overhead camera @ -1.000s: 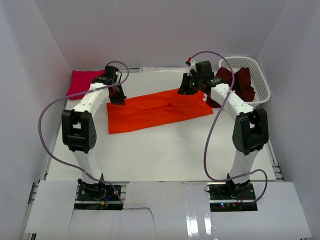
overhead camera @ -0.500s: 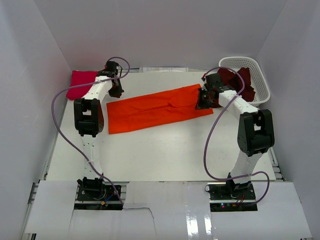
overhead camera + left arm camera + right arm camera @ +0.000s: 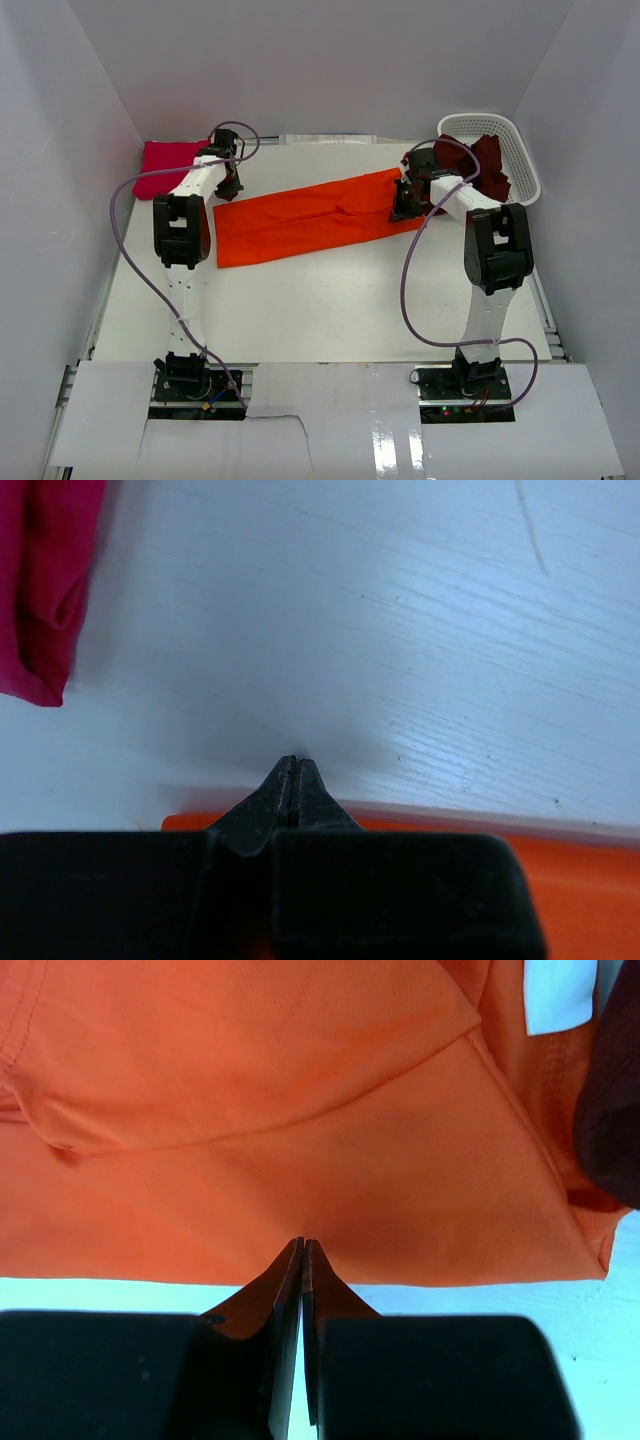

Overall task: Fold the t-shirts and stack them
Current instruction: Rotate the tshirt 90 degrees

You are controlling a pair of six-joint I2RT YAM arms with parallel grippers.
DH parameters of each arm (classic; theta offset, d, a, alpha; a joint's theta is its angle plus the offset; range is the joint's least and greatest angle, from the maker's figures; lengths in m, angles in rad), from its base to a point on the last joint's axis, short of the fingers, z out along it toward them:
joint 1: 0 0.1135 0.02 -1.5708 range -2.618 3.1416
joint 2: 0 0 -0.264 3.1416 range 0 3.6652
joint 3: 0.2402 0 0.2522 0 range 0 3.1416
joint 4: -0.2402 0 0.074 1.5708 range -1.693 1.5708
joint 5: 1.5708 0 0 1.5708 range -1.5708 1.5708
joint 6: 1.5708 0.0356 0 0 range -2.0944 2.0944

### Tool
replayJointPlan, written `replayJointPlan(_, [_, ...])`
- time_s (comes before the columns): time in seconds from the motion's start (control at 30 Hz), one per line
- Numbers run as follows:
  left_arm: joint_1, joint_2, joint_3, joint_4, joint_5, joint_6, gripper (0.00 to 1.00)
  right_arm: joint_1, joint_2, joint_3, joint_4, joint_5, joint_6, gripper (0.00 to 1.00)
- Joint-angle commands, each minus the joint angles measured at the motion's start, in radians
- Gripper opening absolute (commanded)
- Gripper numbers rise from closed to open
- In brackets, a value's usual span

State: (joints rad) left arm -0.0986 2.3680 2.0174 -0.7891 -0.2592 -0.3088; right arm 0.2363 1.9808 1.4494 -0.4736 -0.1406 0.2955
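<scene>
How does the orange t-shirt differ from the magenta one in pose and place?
The orange t-shirt lies flat as a long strip mid-table; the magenta t-shirt is a compact bundle in the far left corner. The orange one covers far more surface than the magenta one. Both rest on the table.

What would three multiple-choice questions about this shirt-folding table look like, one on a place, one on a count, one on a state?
1. Where is the maroon t-shirt?
A) in the white basket
B) at the table's near edge
C) in the far left corner
2. How many t-shirt colours are in view?
A) one
B) three
C) five
3. How do the right gripper's jaws stand?
A) wide open
B) clamped on the basket
C) shut
Answers: 1 A, its dark cloth sits inside the basket wall; 2 B, orange t-shirt, magenta t-shirt and the maroon one; 3 C, the fingertips press together over orange cloth.
</scene>
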Motion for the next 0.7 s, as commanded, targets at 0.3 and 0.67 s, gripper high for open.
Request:
replayJointPlan(0.3, [0.011,-0.009,-0.041,0.01,0.008,-0.013,0.03,-0.02,0.076,0.085,-0.014,-0.019,0.013,0.08])
replayJointPlan(0.67, [0.008,-0.226,-0.384,0.005,-0.006,-0.084,0.04,-0.031,0.167,0.175,-0.02,-0.06,0.013,0.08])
